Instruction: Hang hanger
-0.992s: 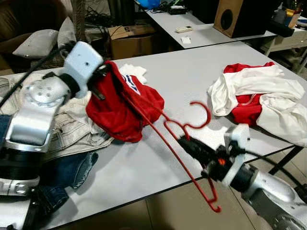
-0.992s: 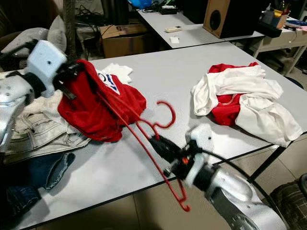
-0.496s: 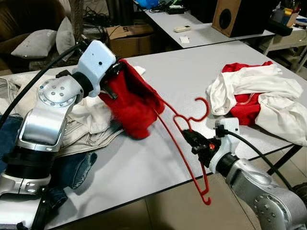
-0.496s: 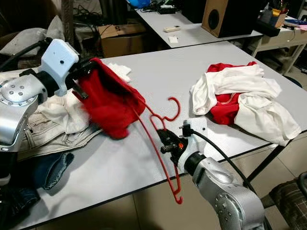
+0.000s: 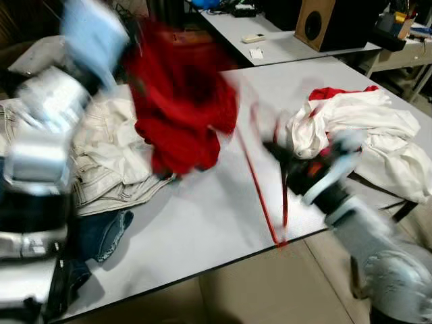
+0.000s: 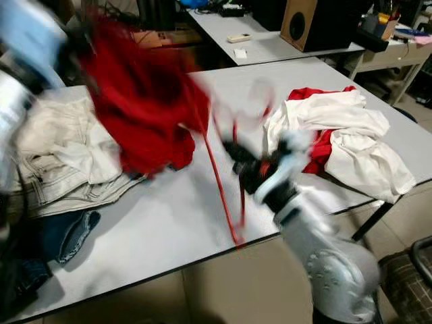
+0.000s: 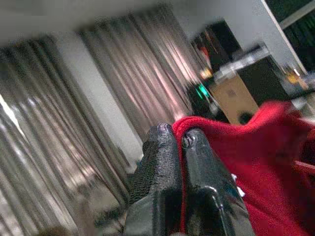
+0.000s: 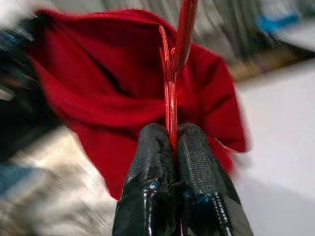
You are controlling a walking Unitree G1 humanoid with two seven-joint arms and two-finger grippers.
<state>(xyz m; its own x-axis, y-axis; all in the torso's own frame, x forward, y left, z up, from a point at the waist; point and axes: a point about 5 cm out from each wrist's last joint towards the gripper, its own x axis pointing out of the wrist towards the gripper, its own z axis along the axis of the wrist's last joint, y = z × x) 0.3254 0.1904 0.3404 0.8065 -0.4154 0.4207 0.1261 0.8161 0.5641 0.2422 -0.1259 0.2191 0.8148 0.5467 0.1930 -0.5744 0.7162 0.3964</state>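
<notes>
**Red Garment and Hanger Held Above the Table**

Two grippers were seen at work. The left gripper was raised at the robot's left, and its two black fingers were pressed together on a fold of one red garment. The garment was held up off the table, hanging above its near left part. In the head views this arm and the garment were heavily blurred.

The right gripper was positioned over the near right part of the table. Its two fingers were closed tightly on a thin bar of one red hanger. In the right wrist view the bar was seen running from between the fingertips straight toward the red garment. In the head views the hanger was smeared; one long red bar was seen slanting from the garment down to the near table edge, and a second, shorter bar was seen beside it near the gripper. Whether the hanger was threaded into the garment could not be told.

Two further heaps of clothing were lying on the table: one pale heap at the left, with blue denim at its near side, and one white-and-red heap at the right. One speaker was standing on a second table behind.
</notes>
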